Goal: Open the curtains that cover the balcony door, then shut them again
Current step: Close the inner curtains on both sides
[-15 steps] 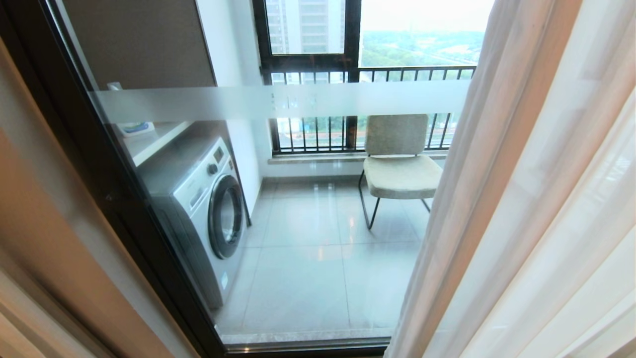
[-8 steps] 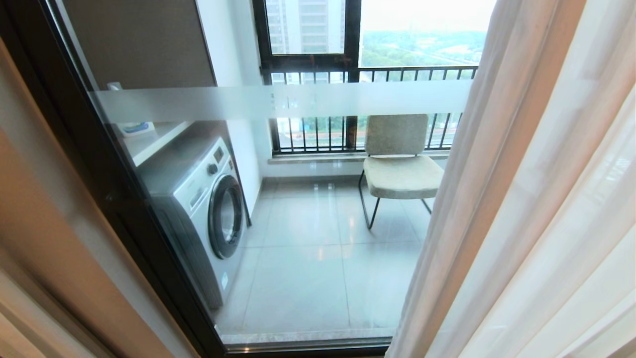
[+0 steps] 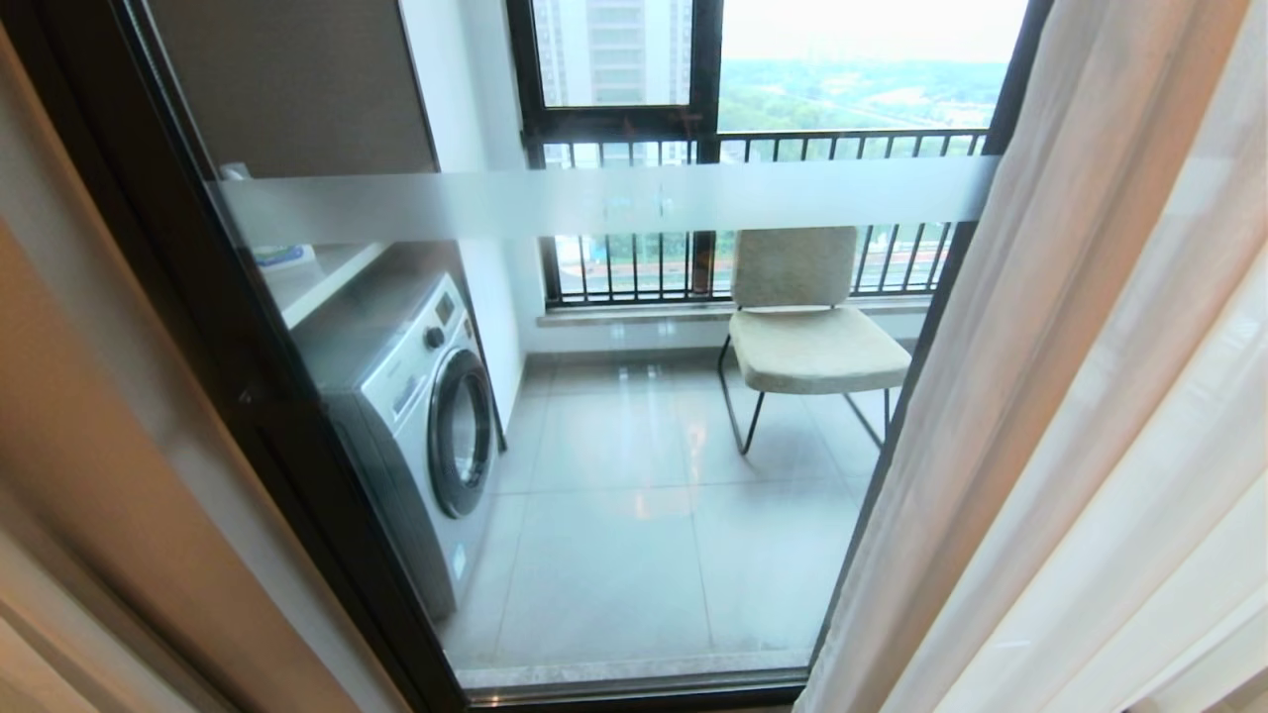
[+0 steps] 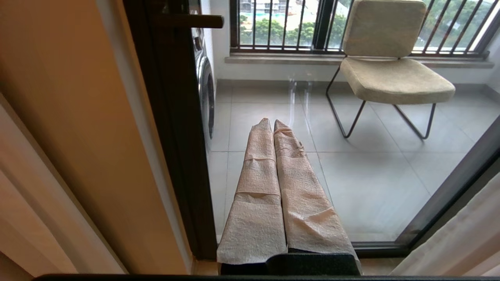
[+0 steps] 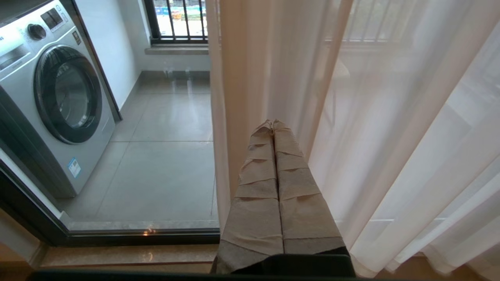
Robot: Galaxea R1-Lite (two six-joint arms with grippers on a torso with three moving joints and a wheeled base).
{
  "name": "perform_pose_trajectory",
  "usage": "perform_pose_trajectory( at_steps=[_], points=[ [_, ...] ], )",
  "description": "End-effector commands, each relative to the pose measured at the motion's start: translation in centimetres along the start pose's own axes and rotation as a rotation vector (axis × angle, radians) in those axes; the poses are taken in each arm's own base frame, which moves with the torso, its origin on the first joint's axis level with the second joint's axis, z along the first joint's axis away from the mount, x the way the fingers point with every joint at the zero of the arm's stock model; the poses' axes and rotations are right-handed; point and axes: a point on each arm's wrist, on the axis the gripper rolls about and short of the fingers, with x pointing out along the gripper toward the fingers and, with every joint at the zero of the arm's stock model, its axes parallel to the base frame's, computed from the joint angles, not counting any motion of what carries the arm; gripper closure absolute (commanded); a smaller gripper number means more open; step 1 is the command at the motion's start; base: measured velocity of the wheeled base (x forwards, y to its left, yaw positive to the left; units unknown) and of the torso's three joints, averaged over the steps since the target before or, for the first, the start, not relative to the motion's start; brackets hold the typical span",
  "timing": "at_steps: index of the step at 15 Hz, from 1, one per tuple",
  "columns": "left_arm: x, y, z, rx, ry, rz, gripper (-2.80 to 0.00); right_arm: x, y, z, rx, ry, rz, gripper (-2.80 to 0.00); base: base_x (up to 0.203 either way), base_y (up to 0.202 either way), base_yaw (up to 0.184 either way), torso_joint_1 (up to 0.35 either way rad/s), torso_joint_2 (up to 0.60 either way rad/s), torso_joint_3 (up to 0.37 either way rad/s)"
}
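The curtains (image 3: 1090, 396) hang in pale sheer folds at the right, drawn aside from most of the glass. The balcony door (image 3: 614, 198) is a glass panel with a frosted band in a black frame. Neither gripper shows in the head view. My left gripper (image 4: 272, 121) is shut and empty, its tape-wrapped fingers pointing at the glass beside the door's black post (image 4: 172, 136). Also shut and empty, my right gripper (image 5: 273, 123) points at the curtains' (image 5: 371, 117) leading edge, a little short of the fabric.
Behind the glass stand a washing machine (image 3: 416, 416) at the left and a beige chair (image 3: 807, 337) by the railed window (image 3: 693, 119). A beige wall surface (image 3: 99, 446) fills the left edge. A dark door handle (image 4: 195, 20) sticks out from the post.
The whole head view has shifted: the scene sits further right, and a black door post now shows beside the curtain's edge. The curtain hangs as before.
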Motion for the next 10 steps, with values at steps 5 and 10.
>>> perform_pose_trajectory(
  at_steps=[5,10],
  points=[
    [0.00,0.00,0.00,-0.001,-0.001,0.001,0.00,0.00,0.00,0.01,-0.001,-0.001,0.000,0.00,0.000,0.188,0.000,0.002,0.00,0.000],
    [0.00,0.00,0.00,-0.001,-0.001,0.001,0.00,0.00,0.00,0.01,-0.001,-0.001,0.000,0.00,0.000,0.190,0.000,0.003,0.00,0.002]
  ],
)
